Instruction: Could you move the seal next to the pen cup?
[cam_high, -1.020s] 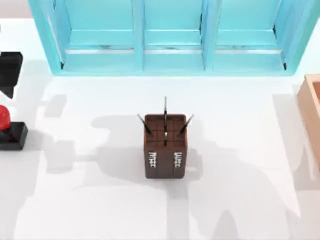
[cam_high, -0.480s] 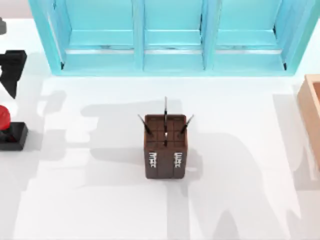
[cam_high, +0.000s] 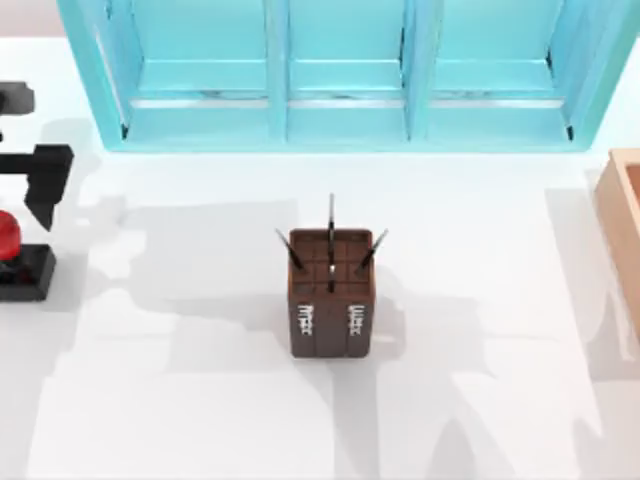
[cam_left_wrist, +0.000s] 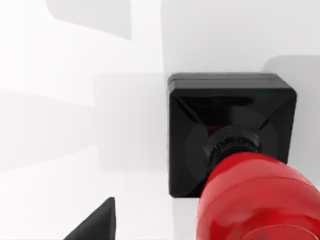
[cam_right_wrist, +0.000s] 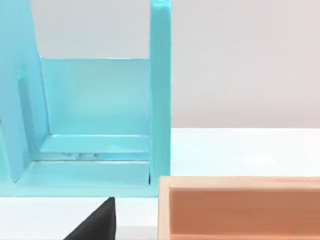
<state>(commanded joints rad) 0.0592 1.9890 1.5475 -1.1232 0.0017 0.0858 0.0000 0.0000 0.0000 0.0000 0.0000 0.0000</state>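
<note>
The seal stands at the table's far left edge, its red knob (cam_high: 6, 236) on a black square base (cam_high: 26, 272). My left gripper (cam_high: 42, 184) hovers just behind and above it, open and holding nothing. In the left wrist view the seal (cam_left_wrist: 227, 127) is close below, with one dark fingertip (cam_left_wrist: 96, 226) off to its side and not touching it. The pen cup (cam_high: 332, 296), a dark-brown square box with thin pens sticking out, stands mid-table, well to the seal's right. One fingertip (cam_right_wrist: 96, 226) of my right gripper (cam_right_wrist: 160, 236) shows in its wrist view; it holds nothing.
A turquoise shelf unit (cam_high: 340, 75) spans the back of the table. A tan wooden tray (cam_high: 625, 230) sits at the right edge, close in front of the right wrist camera (cam_right_wrist: 240, 207). White table surface surrounds the pen cup.
My left gripper has shifted right and forward, closer to the seal. The seal and the pen cup have not moved.
</note>
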